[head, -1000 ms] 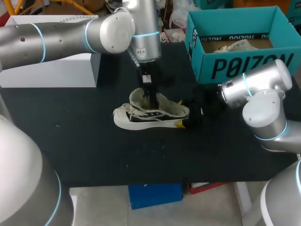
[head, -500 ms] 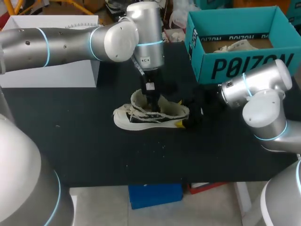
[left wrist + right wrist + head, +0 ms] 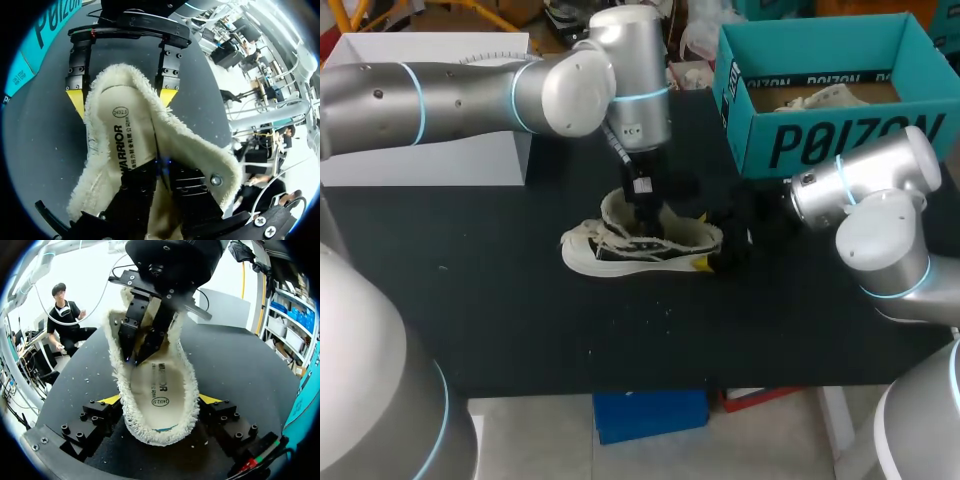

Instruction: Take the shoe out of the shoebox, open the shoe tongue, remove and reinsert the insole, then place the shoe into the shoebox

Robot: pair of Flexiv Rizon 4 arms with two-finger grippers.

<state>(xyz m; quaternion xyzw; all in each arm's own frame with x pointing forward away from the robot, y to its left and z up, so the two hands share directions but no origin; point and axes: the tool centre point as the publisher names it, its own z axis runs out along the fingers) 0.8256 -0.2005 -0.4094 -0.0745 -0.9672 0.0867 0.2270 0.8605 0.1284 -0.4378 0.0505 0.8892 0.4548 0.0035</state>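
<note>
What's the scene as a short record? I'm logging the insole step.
shoe: on the table, outside the shoebox
insole: inside the shoe
left tool: down in the shoe's opening, over the insole
right tool: shut on the shoe's heel
shoebox: open, far right of the table

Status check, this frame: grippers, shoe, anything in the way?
Right gripper shut on shoe heel. Left gripper reaching inside shoe opening, over insole. Shoe on table, outside shoebox.

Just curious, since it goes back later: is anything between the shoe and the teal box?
Yes: the right arm has its jaws gripping the heel of the shoe, on the box side. The box is open, something pale inside.
</note>
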